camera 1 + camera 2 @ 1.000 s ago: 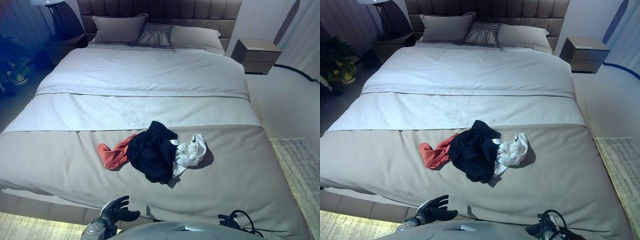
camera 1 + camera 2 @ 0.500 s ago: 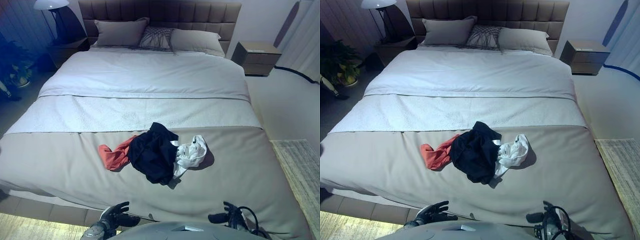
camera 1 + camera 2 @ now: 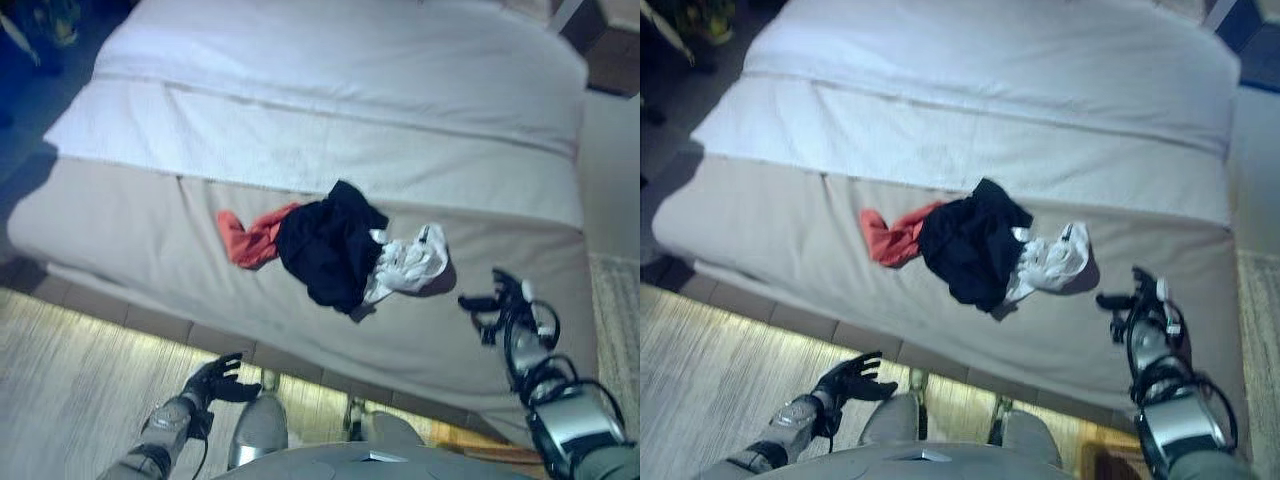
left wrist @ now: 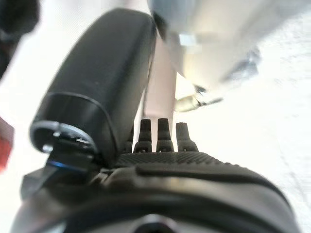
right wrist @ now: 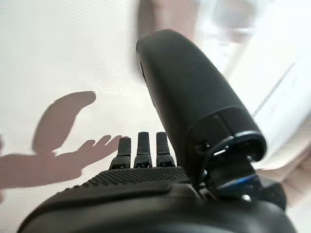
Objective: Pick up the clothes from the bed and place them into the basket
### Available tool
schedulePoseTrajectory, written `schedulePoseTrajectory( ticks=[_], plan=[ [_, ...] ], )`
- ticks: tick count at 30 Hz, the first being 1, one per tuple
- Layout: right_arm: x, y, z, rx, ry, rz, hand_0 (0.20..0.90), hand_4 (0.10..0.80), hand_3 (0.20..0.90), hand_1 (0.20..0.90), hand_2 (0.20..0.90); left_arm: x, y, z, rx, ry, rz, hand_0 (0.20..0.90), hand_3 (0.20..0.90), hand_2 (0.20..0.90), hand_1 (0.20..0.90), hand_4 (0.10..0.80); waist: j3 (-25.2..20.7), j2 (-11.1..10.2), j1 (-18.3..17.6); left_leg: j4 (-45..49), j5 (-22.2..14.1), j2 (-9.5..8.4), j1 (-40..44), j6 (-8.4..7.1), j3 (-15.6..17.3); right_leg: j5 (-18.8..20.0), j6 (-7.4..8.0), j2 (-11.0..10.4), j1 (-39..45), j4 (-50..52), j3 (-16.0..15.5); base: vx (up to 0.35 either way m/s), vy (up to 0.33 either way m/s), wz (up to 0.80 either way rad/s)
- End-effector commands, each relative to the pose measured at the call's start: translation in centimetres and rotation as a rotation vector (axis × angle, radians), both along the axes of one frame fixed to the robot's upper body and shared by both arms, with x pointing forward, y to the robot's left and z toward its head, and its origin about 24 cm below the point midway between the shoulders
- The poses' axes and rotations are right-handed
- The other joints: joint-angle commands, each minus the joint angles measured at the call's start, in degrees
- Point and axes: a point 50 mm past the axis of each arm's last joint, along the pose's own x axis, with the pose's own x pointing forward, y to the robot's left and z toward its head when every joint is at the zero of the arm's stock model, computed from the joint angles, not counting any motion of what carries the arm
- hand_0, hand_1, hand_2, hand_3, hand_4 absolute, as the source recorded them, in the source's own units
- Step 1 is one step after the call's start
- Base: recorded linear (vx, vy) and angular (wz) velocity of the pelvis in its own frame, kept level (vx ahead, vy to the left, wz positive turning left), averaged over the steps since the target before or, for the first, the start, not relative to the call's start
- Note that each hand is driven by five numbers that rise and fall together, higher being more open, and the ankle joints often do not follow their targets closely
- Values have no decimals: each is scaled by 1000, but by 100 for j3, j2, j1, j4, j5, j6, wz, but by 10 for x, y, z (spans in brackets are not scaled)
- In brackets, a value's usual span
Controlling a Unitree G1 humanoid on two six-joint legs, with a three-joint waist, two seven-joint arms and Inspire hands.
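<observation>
Both hands empty, clothes heaped near the foot edge of the bed.

Nearest, the dark left hand [image 3: 213, 381] hangs over the pale wood floor [image 3: 70, 370] short of the bed's foot edge, fingers spread and holding nothing. The dark right hand [image 3: 1137, 303] hovers over the wide bed's grey-beige cover [image 3: 120, 230] toward its right foot corner, fingers straight, just beside the crumpled white garment [image 3: 410, 262]. That garment touches the black garment [image 3: 330, 245], which partly hides the red-orange garment [image 3: 250, 235]. Only part of the basket shows; the bed's head end is cut off.
</observation>
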Motion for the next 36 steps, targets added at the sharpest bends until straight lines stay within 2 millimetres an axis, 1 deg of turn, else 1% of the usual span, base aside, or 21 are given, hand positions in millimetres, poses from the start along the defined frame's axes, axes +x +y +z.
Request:
schedulePoseTrajectory(
  ticks=[1,2,3,6,8,10,11,13,14,15,18,21,24,26,27,31,32,34,36],
  plan=[
    [26,-8,51,-9,-226,63,900,800,900,900,900,4,10,8,19,-56,-3,900,900,900,900,800,56,5,199,625,-344,-335,-555,346,215,-273,-39,-240,-528,1086,-203,-51,-14,6],
    [29,-8,56,-9,-244,73,900,800,900,900,900,5,10,8,18,-60,-4,900,900,900,900,800,83,22,212,670,-339,-339,-616,344,201,-286,-53,-250,-579,1135,-226,-37,9,3],
    [35,-10,69,5,-289,89,900,800,900,900,900,7,9,10,12,-69,-7,900,900,900,900,800,162,85,259,828,-363,-356,-788,336,168,-361,-97,-276,-719,1308,-283,-19,22,6],
    [40,-16,89,6,-341,84,900,800,900,900,900,7,5,9,-6,-79,-9,900,900,900,900,800,261,208,299,989,-345,-399,-1016,313,107,-435,-160,-338,-943,1527,-360,6,42,12],
    [43,-22,98,-21,-340,65,900,800,900,900,900,6,3,9,-24,-85,-15,900,900,900,900,800,319,293,325,1069,-330,-427,-1137,304,85,-466,-180,-388,-1063,1628,-391,-1,51,16],
    [46,-28,108,-19,-336,50,900,800,900,900,900,10,1,11,-41,-104,-24,900,900,900,900,800,407,381,343,1196,-311,-436,-1340,298,75,-484,-194,-451,-1280,1784,-436,-45,41,11],
    [47,-29,110,-19,-336,48,900,800,900,900,900,11,0,11,-44,-108,-22,900,900,900,900,800,418,395,343,1218,-307,-437,-1377,296,70,-489,-198,-460,-1320,1817,-442,-69,42,9],
    [51,-33,120,-32,-324,58,900,800,900,900,900,16,-1,14,-54,-134,-16,900,900,900,900,800,516,509,367,1416,-281,-435,-1671,300,53,-554,-247,-537,-1637,2140,-491,-21,23,8],
    [51,-33,121,-34,-320,61,900,800,900,900,900,16,-2,14,-55,-135,-12,900,900,900,900,800,518,520,374,1507,-457,-435,-1668,257,5,-724,-196,-534,-1656,2268,-415,45,-8,7],
    [53,-33,124,-28,-312,65,900,800,900,900,900,17,-2,15,-57,-143,-5,900,900,900,900,800,560,561,386,1629,-465,-432,-1806,261,11,-776,-221,-563,-1807,2449,-418,57,-13,5],
    [55,-38,129,-22,-245,33,900,800,900,900,900,20,0,18,-60,-158,5,900,900,900,900,800,647,680,409,1801,-418,-440,-2136,273,-2,-890,-265,-620,-2197,2843,-379,-41,7,-1],
    [52,-45,125,-26,-149,-8,900,800,900,900,900,22,1,21,-65,-179,2,900,900,900,900,800,724,778,455,1817,-341,-465,-2312,305,-17,-969,-284,-662,-2467,3127,-330,-59,15,0],
    [49,-50,120,-10,-87,-7,900,800,900,900,900,20,2,22,-50,-178,4,900,900,900,900,800,764,850,501,1833,-307,-474,-2379,308,-20,-1052,-316,-706,-2570,3312,-314,-12,9,1],
    [49,-51,123,0,-85,4,900,800,900,900,900,19,6,22,-39,-173,20,900,900,900,900,800,777,909,518,1838,-295,-489,-2376,297,-25,-1091,-331,-726,-2590,3373,-300,6,16,0],
    [49,-51,123,5,-95,-5,300,100,200,300,300,18,7,22,-36,-171,30,900,900,900,900,800,780,928,516,1845,-291,-493,-2361,280,-32,-1101,-343,-711,-2567,3367,-288,0,0,0],
    [47,-51,119,29,-115,-17,300,100,200,300,300,15,12,22,-28,-164,49,900,900,900,900,800,757,940,503,1726,-260,-475,-2214,258,6,-1116,-350,-656,-2450,3279,-288,15,28,4],
    [44,-51,113,43,-130,-23,300,100,200,300,300,12,13,21,-17,-158,48,900,900,900,900,800,739,912,498,1648,-252,-458,-2094,238,18,-1084,-344,-630,-2312,3151,-307,0,0,0],
    [41,-53,110,28,-132,-30,300,100,200,300,300,11,14,21,-6,-153,46,900,900,900,900,800,731,884,488,1607,-256,-443,-2011,231,25,-1065,-344,-615,-2220,3073,-325,0,0,0],
    [36,-56,102,25,-124,-50,300,100,200,300,300,8,16,19,21,-136,34,900,900,900,900,800,699,824,465,1591,-260,-400,-1894,203,39,-992,-327,-603,-2048,2921,-355,36,-58,3]
  ],
)
